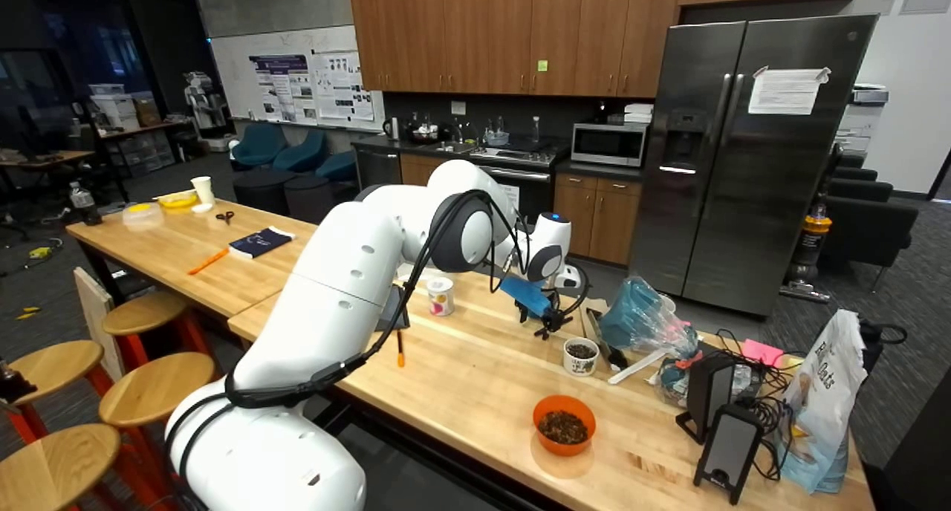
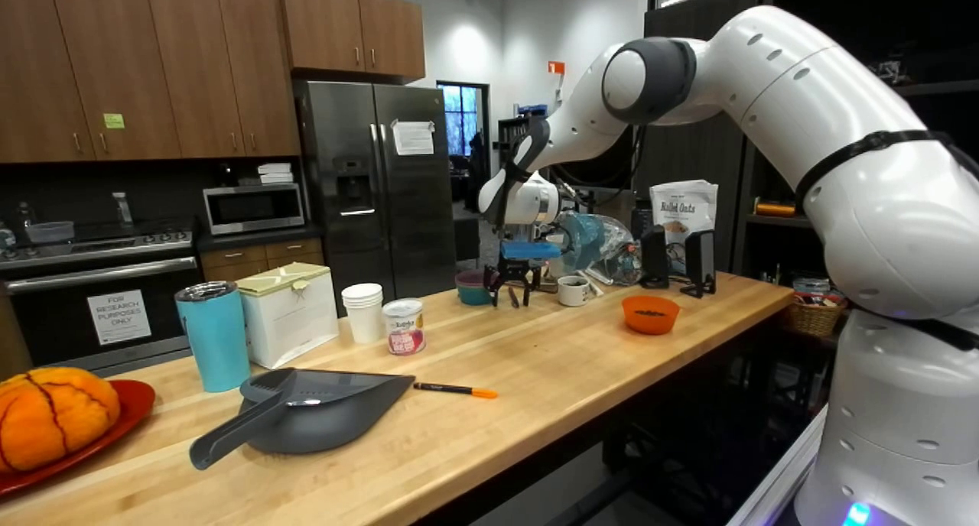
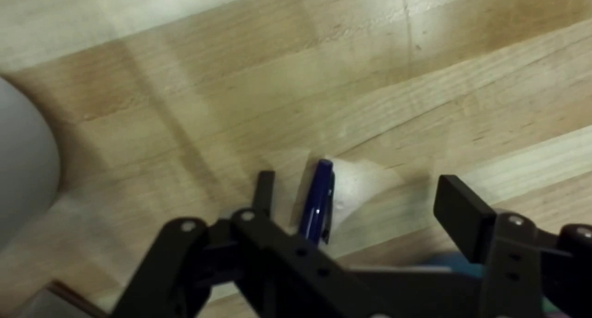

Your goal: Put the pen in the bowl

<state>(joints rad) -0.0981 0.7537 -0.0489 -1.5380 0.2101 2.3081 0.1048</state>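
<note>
The blue pen [image 3: 318, 202] lies on the wooden table in the wrist view, its lower part hidden behind my left finger. My gripper [image 3: 358, 185] stands open around it, the pen nearer the left fingertip and apart from the right one. In both exterior views the gripper [image 1: 533, 329] is low over the table, pointing down. A dark purple-maroon bowl [image 2: 468, 278] shows just behind the gripper [image 2: 511, 302] in an exterior view, above a teal bowl-like part. Between the fingers there, a small dark sliver looks like the pen [image 2: 513, 297].
A white mug with dark contents [image 1: 580, 355] stands close to the gripper. An orange bowl [image 1: 563, 422] holds brown bits. Plastic-wrapped items [image 1: 646, 321], speakers [image 1: 728, 451], a canister [image 2: 404, 327], a dustpan [image 2: 321, 419] and an orange-tipped marker [image 2: 456, 390] share the table.
</note>
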